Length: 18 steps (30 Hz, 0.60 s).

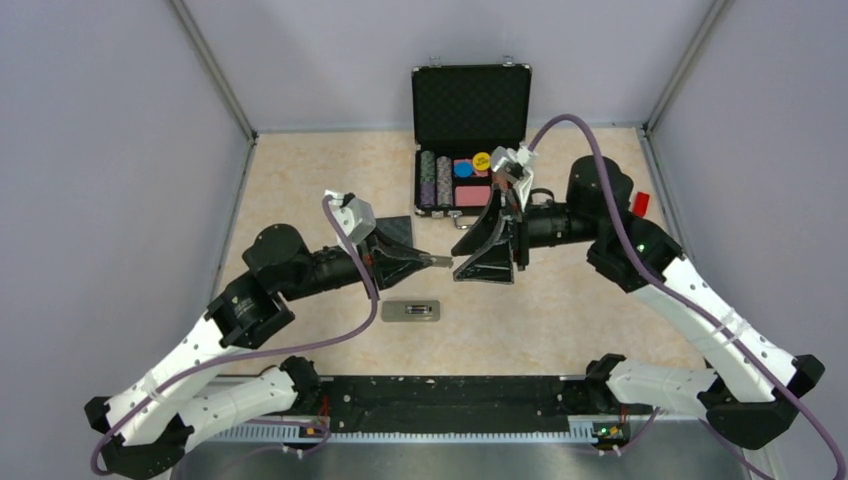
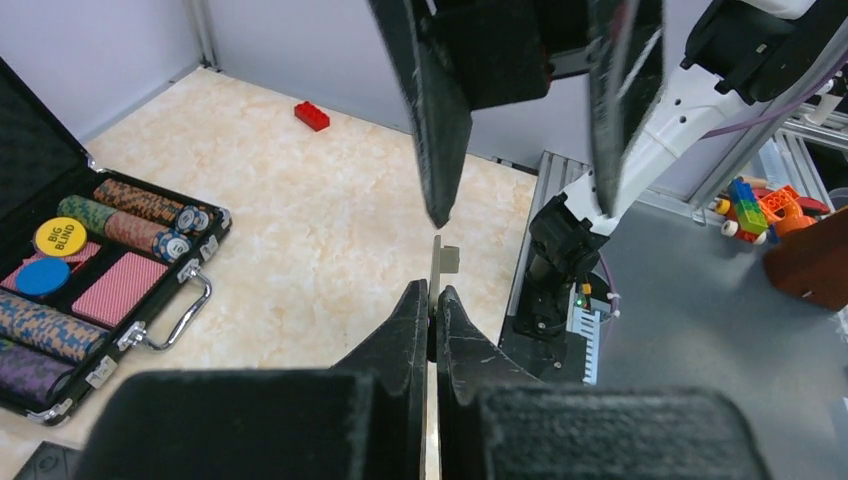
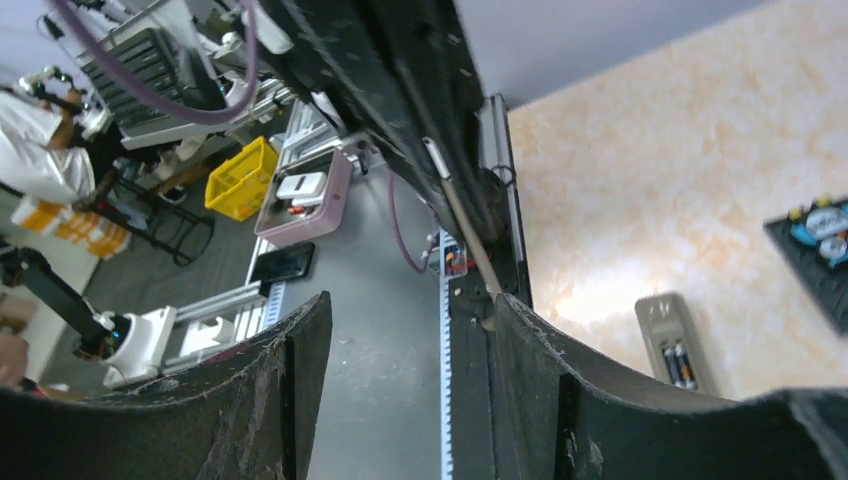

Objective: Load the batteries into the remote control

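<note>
The counter (image 1: 560, 320) is beige with faint orange marbling. At its far edge the case (image 1: 470, 100) is black, lined with dimpled black foam. Its poker chips (image 2: 140, 205) are speckled green, brown and purple. One chip (image 2: 59, 237) is yellow with black lettering, and another (image 2: 42, 276) is plain blue. The card decks (image 2: 120, 288) are cross-hatched red. Near the right edge is a red brick (image 1: 640, 204). The remote control (image 1: 411, 311) shows grey, its batteries (image 3: 679, 362) dark. The left end effector (image 2: 431, 295) and right end effector (image 3: 410, 330) are black. The battery cover (image 2: 445, 260) is pale grey.

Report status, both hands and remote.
Left hand shut on thin grey plate, likely the battery cover; right hand open beside it. Remote back-up on table, batteries in bay, uncovered. Poker chip case behind, apart.
</note>
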Available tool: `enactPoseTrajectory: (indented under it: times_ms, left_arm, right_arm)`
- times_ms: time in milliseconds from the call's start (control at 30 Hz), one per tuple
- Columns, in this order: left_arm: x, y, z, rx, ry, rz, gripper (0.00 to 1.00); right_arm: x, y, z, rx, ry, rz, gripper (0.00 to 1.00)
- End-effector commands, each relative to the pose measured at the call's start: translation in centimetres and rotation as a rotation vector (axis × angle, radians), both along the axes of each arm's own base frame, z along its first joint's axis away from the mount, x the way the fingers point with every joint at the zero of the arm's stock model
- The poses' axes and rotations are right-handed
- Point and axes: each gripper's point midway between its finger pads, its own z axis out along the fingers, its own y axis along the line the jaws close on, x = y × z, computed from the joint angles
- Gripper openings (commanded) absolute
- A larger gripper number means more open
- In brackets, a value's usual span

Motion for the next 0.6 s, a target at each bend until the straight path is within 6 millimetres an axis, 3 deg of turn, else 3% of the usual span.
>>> enactPoseTrajectory:
  times_ms: [0, 233, 367, 567]
  left_arm:
    - [-0.4, -0.7, 1.3, -0.006, -0.012, -0.046, 0.0]
    - [-0.9, -1.5, 1.7, -0.025, 0.031, -0.096, 0.0]
    - [-1.3, -1.7, 1.4, -0.021, 0.045, -0.121, 0.0]
    - [-1.4, -1.7, 1.4, -0.025, 0.048, -0.126, 0.0]
  right_arm:
    - [-1.7, -0.5, 3.6, 0.089, -0.232, 0.116, 0.59]
    - [-0.3, 0.3, 1.1, 0.001, -0.347, 0.088, 0.46]
    - [0.7, 0.3, 0.0, -0.031, -0.424, 0.055, 0.5]
    - [0.1, 0.2, -1.5, -0.06, -0.425, 0.091, 0.51]
